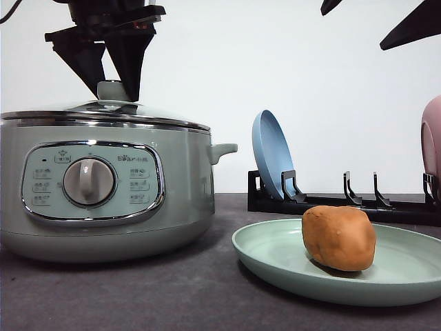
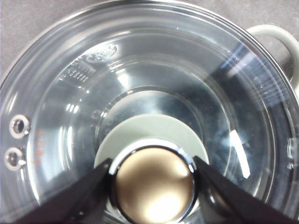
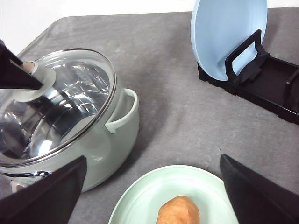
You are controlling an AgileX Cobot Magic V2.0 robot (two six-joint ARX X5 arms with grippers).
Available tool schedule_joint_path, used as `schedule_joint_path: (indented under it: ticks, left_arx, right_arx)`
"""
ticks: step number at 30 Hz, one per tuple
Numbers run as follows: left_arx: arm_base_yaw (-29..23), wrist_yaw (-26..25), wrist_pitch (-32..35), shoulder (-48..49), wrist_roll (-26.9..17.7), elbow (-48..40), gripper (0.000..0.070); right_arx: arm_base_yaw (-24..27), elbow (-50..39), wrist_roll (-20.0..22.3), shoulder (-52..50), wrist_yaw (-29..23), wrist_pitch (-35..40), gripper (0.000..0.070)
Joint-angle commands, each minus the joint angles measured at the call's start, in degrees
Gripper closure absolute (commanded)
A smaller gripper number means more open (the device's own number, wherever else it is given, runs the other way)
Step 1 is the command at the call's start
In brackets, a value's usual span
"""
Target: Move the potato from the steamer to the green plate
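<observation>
Potato (image 1: 339, 237) lies on green plate (image 1: 275, 258), a bit right of plate's middle. Plate sits on dark table (image 1: 138, 296), just right of steamer (image 1: 103, 186). Glass lid (image 3: 60, 102) on steamer, closed. Left gripper (image 2: 154, 179) above lid, fingers (image 2: 81, 196) on both sides of lid knob (image 2: 154, 184), touching it, pinching knob. Right gripper (image 3: 152, 186) up high over plate and potato, fingers (image 3: 44, 196) spread wide, holding nothing. Behind plate: black rack (image 1: 344, 200) with blue plate (image 1: 272, 155) standing up in it, pink plate (image 1: 432, 138) at right edge.
</observation>
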State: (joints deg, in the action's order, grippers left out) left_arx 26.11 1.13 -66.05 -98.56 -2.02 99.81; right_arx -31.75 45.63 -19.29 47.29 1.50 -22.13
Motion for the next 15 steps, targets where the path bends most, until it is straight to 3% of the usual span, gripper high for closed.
schedule_joint_path:
  ticks: [1, 15]
  left_arx:
    - [0.3, -0.1, 0.7, -0.5, 0.1, 2.1, 0.0295]
    - [0.3, -0.1, 1.4, 3.8, 0.1, 2.1, 0.0296]
  right_arx:
    - [-0.3, 1.0, 0.7, 0.2, 0.0, 0.2, 0.0122]
    - [-0.3, 1.0, 1.5, 0.2, 0.7, -0.1, 0.0122]
